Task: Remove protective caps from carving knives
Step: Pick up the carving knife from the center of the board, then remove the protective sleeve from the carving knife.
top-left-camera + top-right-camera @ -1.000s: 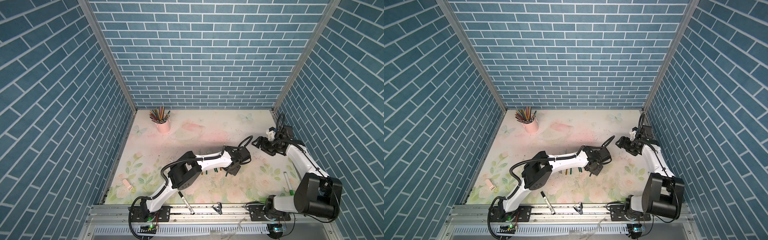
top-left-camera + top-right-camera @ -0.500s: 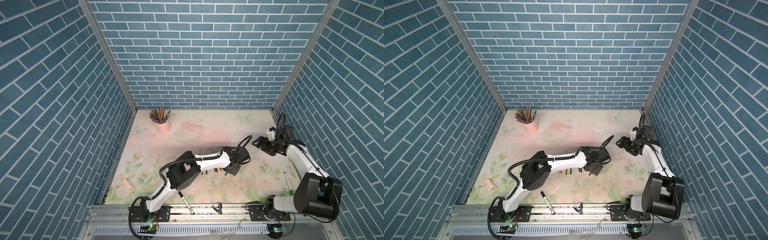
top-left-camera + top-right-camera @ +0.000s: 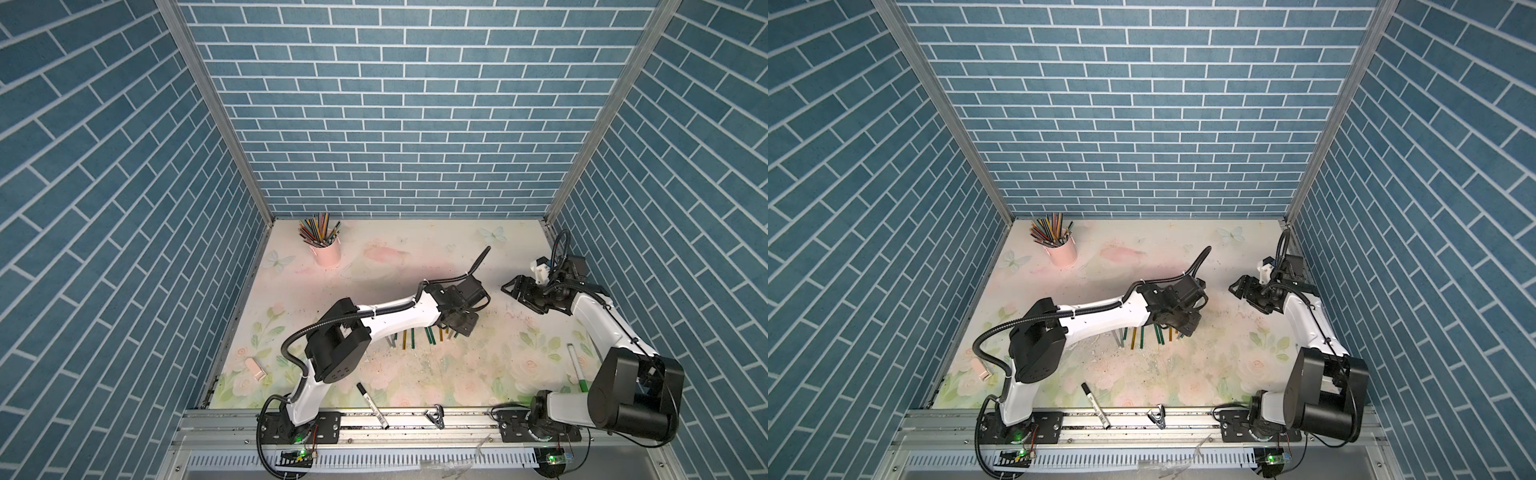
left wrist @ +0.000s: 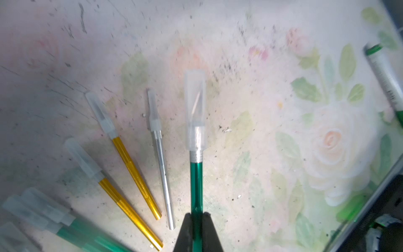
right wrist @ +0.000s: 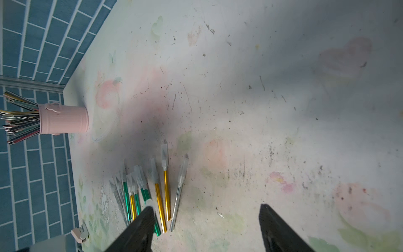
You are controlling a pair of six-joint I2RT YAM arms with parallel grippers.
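Over the carving knives [image 5: 166,192], left gripper [image 4: 197,215] has clamped 1 capped green knife [image 4: 196,181]; right gripper [image 5: 206,206] stays open.

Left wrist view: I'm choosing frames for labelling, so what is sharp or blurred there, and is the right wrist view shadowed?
Left wrist view: the capped green knife in the left hand is sharp; the bunched green knives and the marker are smeared. Right wrist view: a dark shadow lies on the mat beside the knife row.
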